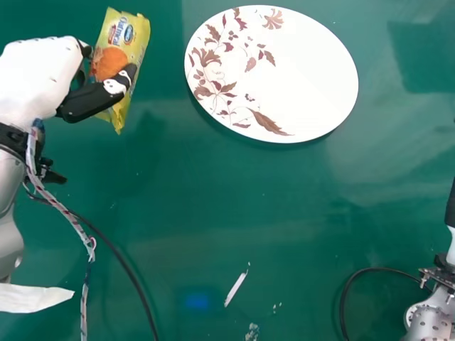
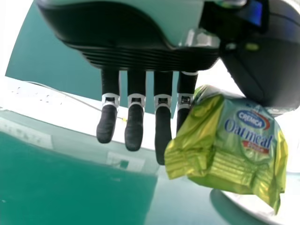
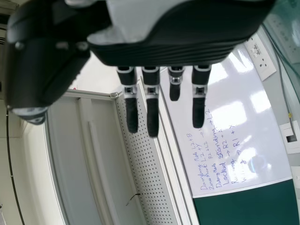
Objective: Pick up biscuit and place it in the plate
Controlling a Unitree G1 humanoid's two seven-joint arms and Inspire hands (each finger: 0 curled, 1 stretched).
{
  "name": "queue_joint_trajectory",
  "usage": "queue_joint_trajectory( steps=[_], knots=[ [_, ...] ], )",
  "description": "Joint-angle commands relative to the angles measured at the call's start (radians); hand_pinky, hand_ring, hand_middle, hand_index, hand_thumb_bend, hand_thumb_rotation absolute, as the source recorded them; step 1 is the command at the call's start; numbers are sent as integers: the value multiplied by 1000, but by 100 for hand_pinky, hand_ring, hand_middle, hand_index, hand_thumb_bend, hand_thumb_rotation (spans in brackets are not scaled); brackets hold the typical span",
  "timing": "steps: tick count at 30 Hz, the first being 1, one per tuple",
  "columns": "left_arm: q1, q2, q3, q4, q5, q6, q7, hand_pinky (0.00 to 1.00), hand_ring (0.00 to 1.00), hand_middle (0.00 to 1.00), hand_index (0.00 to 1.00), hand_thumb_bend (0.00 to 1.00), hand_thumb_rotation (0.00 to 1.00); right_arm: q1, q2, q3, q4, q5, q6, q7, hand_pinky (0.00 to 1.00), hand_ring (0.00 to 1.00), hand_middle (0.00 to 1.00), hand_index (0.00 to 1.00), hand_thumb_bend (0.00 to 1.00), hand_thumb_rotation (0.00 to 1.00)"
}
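At the far left, the left hand (image 1: 43, 78) has its fingers extended and its thumb pressed in, pinching the biscuit packet (image 1: 131, 53) between them. The packet stands tilted in that grip over the table (image 1: 213, 185), left of the plate. Its wrapper is yellow-green, with a blue oval logo, larger blue lettering and a red band below it, seen in the left wrist view; in the head view an orange-brown biscuit picture shows on its front.

Near and left, a white strip (image 1: 28, 297) lies beside the robot's arm, and a braided cable (image 1: 67, 213) and a black cable (image 1: 121, 259) run towards the near edge. The table is smooth, green and glossy, with soft reflections. A thin white sliver (image 1: 237, 288) rests on its near part, with pale specks around it.

Far and right of the packet is the round white plate (image 1: 306, 78), decorated with brown and reddish leaves and flowers, mostly on its left side. Another black cable (image 1: 345, 305) curves near the right side.

At the right edge is the right hand (image 1: 451, 209), its fingers straight and holding nothing. The right wrist view shows a perforated panel (image 3: 145, 173), a glossy whiteboard (image 3: 234, 154) with several lines of blue handwriting, and a wall socket (image 3: 258, 54).
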Motion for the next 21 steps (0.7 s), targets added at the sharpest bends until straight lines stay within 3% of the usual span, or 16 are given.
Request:
queue_joint_trajectory(
  steps=[1, 11, 21],
  knots=[
    [15, -15, 17, -40, -7, -17, 27, 21, 21, 29, 48, 51, 13, 14, 89, 17, 146, -4, -16, 4, 69, 69, 68, 74, 89, 42],
    [25, -54, 28, -52, -29, -64, 101, 20, 21, 29, 48, 51, 14, 11, 90, 15, 148, -7, -23, 12, 70, 68, 67, 77, 87, 41],
    [35, -128, 33, -47, -75, -102, 205, 18, 20, 29, 48, 51, 14, 10, 85, 16, 145, -18, -19, 7, 68, 66, 63, 80, 86, 33]
  ],
)
